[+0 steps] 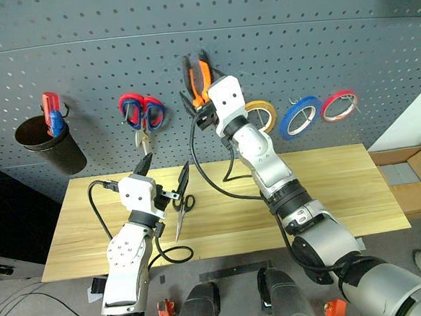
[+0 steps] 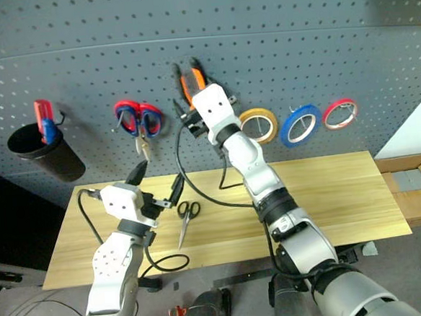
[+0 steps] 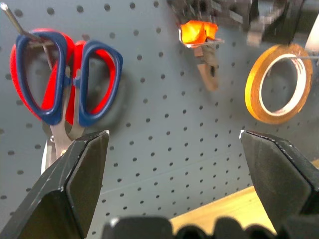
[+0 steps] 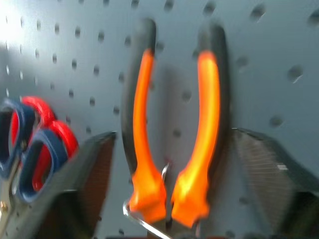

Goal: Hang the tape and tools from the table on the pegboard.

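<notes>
Two arms are showing in the head cam pics. Right gripper (image 1: 198,107) is reaching up to the pegboard (image 1: 318,42) at top centre of the frame. Its fingers are standing wide apart, one on each side of the pliers (image 4: 172,134), not squeezing them. Pliers are hanging on a hook w/ the orange-and-black handles pointing up, jaws down.

Left gripper (image 1: 165,175) is sitting lower, left of centre, over the table (image 1: 328,193). Its fingers are spread wide too, holding nothing. In the left wrist pic it is looking at the board btwn the red-and-blue scissors (image 3: 62,79) and the yellow tape (image 3: 279,82).

Yellow tape is hanging on the board just right of the right arm, at centre of the frame. Blue tape (image 1: 299,117) and red tape (image 1: 339,105) are hanging next to it, further right.

Small black scissors (image 2: 186,219) are lying flat on the table, centre left, near the left gripper, blades pointing to the bottom of the frame.

Black cup (image 1: 50,144) is hanging at the far left of the board w/ red-and-blue handles (image 1: 52,115) sticking out of it
</notes>
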